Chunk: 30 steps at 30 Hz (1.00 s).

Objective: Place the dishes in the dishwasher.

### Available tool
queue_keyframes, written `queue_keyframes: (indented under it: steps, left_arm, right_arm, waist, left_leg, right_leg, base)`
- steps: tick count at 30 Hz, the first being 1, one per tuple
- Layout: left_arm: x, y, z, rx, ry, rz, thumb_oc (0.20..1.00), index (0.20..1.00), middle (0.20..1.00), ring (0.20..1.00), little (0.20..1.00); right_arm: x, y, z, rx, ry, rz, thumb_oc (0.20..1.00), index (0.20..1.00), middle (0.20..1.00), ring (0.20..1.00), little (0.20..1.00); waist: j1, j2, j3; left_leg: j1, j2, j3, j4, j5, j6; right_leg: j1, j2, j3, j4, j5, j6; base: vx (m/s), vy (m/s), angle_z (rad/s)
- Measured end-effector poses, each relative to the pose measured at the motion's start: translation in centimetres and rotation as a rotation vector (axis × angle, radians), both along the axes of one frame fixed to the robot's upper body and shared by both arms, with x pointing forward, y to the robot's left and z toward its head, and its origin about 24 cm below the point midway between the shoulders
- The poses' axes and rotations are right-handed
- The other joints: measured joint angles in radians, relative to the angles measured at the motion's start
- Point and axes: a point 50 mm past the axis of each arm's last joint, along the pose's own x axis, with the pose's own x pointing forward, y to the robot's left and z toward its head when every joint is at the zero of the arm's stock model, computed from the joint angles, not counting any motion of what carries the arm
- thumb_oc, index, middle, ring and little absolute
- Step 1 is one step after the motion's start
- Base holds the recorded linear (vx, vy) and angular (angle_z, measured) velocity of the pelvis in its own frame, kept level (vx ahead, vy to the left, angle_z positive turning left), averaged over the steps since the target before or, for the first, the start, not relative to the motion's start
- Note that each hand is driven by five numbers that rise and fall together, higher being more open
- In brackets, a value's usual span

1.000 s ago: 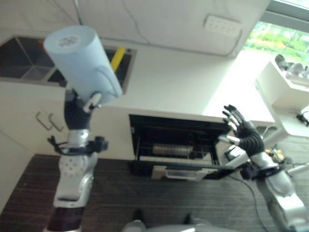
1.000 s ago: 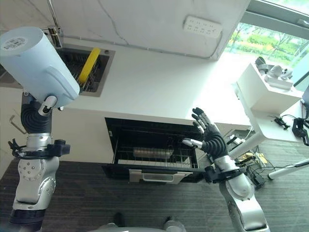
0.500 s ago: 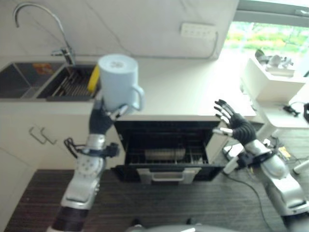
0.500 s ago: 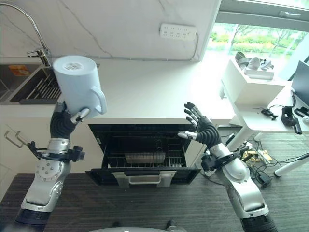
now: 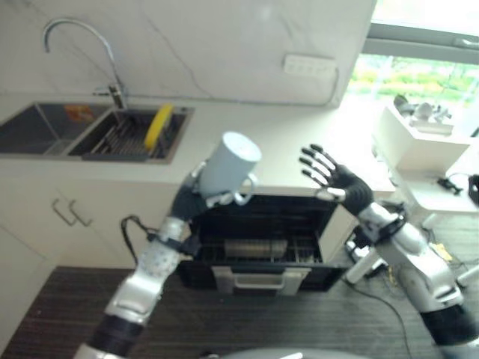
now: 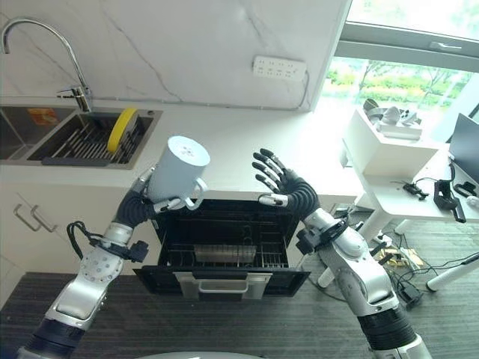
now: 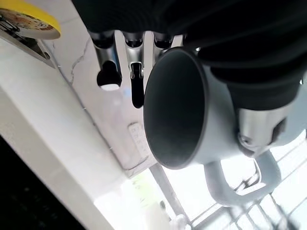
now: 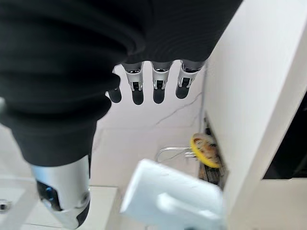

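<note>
The left hand (image 6: 142, 202) is clamped on a pale blue mug (image 6: 177, 170) held bottom-up above the front edge of the open dishwasher (image 6: 224, 247), the right hand (image 6: 288, 193) spread empty beside it, so bringing the right hand to the mug looks next.

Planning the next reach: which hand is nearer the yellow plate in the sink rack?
Left. The left hand, curled round the mug, is raised over the counter edge, right of the yellow plate. The open right hand is further right, above the dishwasher.
</note>
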Motion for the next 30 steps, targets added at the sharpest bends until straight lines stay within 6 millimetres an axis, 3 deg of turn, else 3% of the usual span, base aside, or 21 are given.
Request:
queue_keyframes:
  steps: [4, 9, 30]
  left_arm:
    - [0.1, -0.7, 0.1, 0.036, -0.023, -0.014, 0.200, 0.200, 0.200, 0.200, 0.200]
    - [0.3, -1.2, 0.3, 0.076, -0.054, -0.020, 0.200, 0.200, 0.200, 0.200, 0.200]
    - [0.3, -1.8, 1.0, -0.011, -0.171, 0.107, 0.200, 0.200, 0.200, 0.200, 0.200]
  right_arm:
    - [-0.4, 1.7, -0.3, 0.009, 0.015, 0.065, 1.000, 1.000, 1.000, 1.000, 1.000]
    - [0.0, 2.5, 0.3, 0.013, 0.011, 0.062, 1.000, 1.000, 1.000, 1.000, 1.000]
    - [0.6, 3.9, 0.5, 0.112, 0.033, -0.107, 1.000, 1.000, 1.000, 1.000, 1.000]
  waist:
    - [0.000, 0.000, 0.000]
    - [-0.001, -0.001, -0.002]
    - [0.004, -0.002, -0.003]
  left_leg:
    - [0.000, 0.000, 0.000, 0.000, 0.000, 0.001]
    - [0.000, 0.001, 0.000, 0.000, -0.001, 0.003]
    - [0.001, 0.000, -0.006, 0.000, 0.000, 0.001]
  right_leg:
    - [-0.001, 0.000, 0.000, 0.000, -0.004, 0.006]
    - [-0.003, 0.000, 0.001, 0.000, -0.004, 0.007]
    - [0.005, -0.001, -0.006, 0.000, -0.003, 0.006]
  base:
    - [0.00, 0.000, 0.00]
    - [0.00, 0.000, 0.00]
    - [0.00, 0.000, 0.00]
